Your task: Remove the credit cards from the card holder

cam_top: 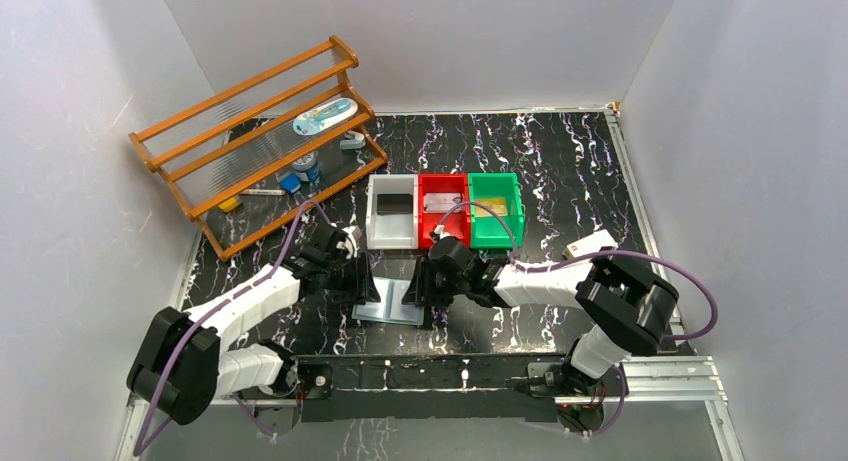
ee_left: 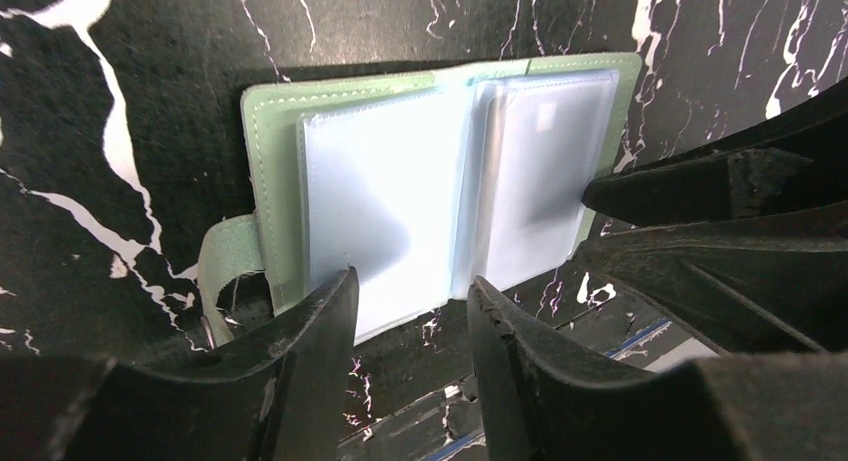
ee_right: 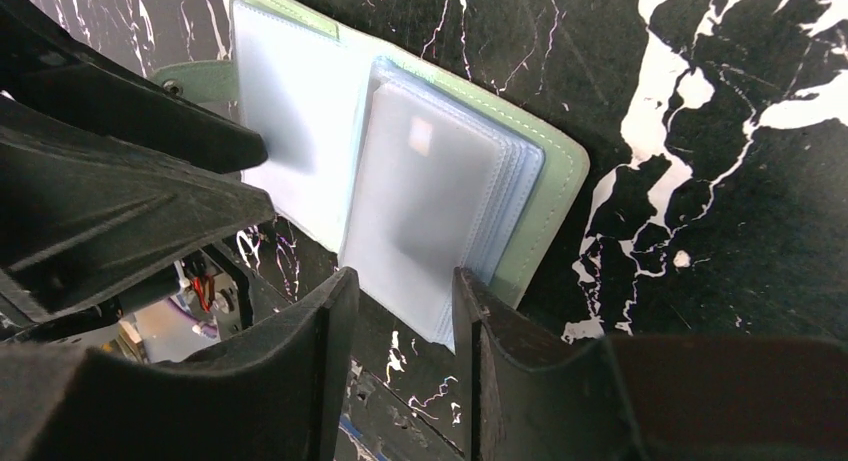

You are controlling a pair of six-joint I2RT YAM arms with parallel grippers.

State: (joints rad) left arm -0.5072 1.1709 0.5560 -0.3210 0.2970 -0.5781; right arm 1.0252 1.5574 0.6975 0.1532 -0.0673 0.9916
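Note:
The card holder [cam_top: 392, 303] lies spread open on the black marbled table between my two grippers. It is grey-green with glossy clear pockets [ee_left: 390, 191] and a side tab [ee_left: 225, 256]. A pale credit card [ee_right: 425, 196] shows dimly through the top pocket of the stacked half. My left gripper [ee_left: 412, 293] is open at the near edge of the flat half, with that edge showing between its fingers. My right gripper [ee_right: 405, 286] is open at the near edge of the pocket stack [ee_right: 500, 241]. Each wrist view shows the other gripper's fingers low beside the holder.
Three small bins stand behind the holder: white [cam_top: 391, 239], red [cam_top: 442, 237] and green [cam_top: 497, 237], each with a flat item inside. A wooden rack [cam_top: 260, 131] holding several small items stands at the back left. A white box [cam_top: 590, 244] lies to the right.

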